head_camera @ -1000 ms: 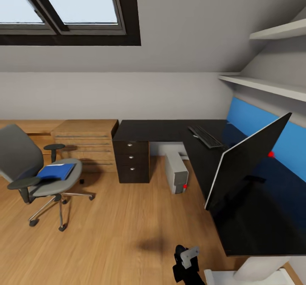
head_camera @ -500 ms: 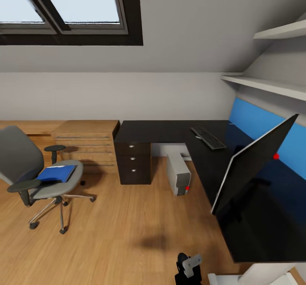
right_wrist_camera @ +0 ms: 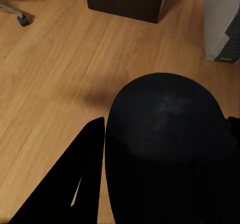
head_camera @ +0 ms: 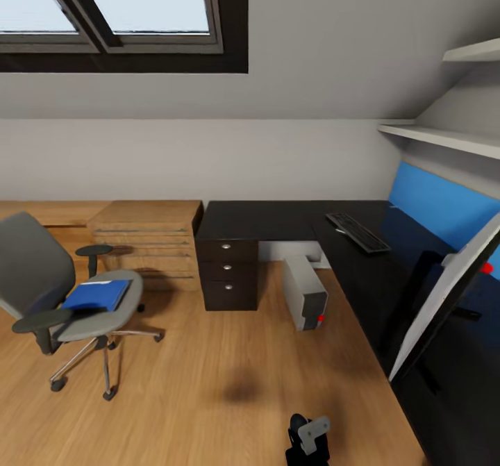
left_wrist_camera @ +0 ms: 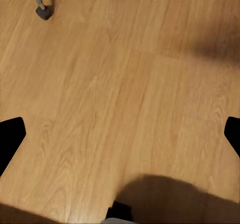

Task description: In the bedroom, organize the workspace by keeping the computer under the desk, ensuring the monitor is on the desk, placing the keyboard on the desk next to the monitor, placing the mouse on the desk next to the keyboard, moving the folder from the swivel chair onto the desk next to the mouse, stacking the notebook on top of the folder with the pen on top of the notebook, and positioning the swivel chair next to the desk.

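The swivel chair (head_camera: 66, 292) stands on the floor at the left with the blue folder (head_camera: 97, 294) lying on its seat. The black-topped desk (head_camera: 278, 217) runs along the back and right. On it lies the keyboard (head_camera: 357, 232). The computer (head_camera: 309, 292) stands on the floor by the desk's inner corner. The monitor (head_camera: 444, 313) stands on the desk's right wing, pale back showing. A round black thing, likely the mouse, sits in my right gripper (right_wrist_camera: 160, 159), which is shut on it. My left gripper (left_wrist_camera: 120, 136) is open over bare floor. Notebook and pen are out of view.
A light-wood dresser (head_camera: 146, 237) stands left of the desk's dark drawers (head_camera: 228, 271). White shelves (head_camera: 444, 139) hang over the desk at the right, under the sloped ceiling and skylight (head_camera: 139, 1). A chair castor (left_wrist_camera: 42, 11) lies near my left gripper. Part of my arm (head_camera: 309, 438) shows low in the head view.
The whole head view has shifted, so the camera moved. Relative to the desk, the monitor has not moved, but its pale back now faces me.
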